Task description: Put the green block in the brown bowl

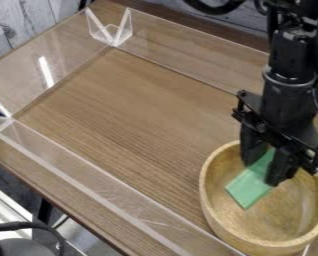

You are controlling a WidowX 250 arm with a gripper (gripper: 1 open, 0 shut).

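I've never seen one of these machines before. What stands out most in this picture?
The bright green block catches the eye first: it sits tilted inside the brown bowl at the lower right, its upper end between the fingers of the black gripper, which points straight down into the bowl. The rest of the wooden table, ringed by a low clear wall, lies to the left.
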